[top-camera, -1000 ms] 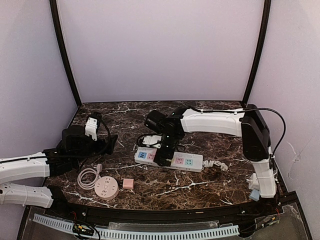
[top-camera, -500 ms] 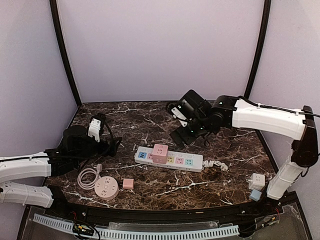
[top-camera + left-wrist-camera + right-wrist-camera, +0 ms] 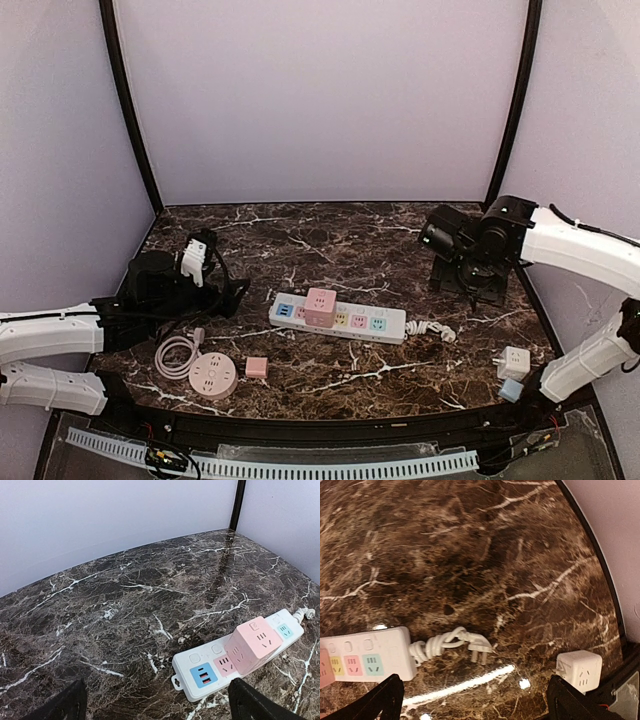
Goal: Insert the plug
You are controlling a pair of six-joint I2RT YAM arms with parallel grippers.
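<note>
A white power strip (image 3: 345,320) with coloured sockets lies mid-table. A pink cube plug (image 3: 320,303) stands seated in it near its left end. In the left wrist view the pink cube plug (image 3: 252,642) sits beside the strip's (image 3: 197,662) blue USB panel. My left gripper (image 3: 232,297) hovers open left of the strip, and its fingertips (image 3: 70,705) are empty. My right gripper (image 3: 468,283) is open at the right rear, apart from the strip. Below it, the right wrist view shows the strip's end (image 3: 375,655) and its bundled cord plug (image 3: 480,647).
A round pink socket (image 3: 213,377), a coiled white cable (image 3: 175,355) and a small pink block (image 3: 257,367) lie at the front left. A white cube (image 3: 514,362) and a blue one (image 3: 508,390) sit at the front right. Walls enclose the table.
My right arm has drawn back from the strip to the right rear, leaving the pink cube standing in it. The left gripper has edged slightly right.
</note>
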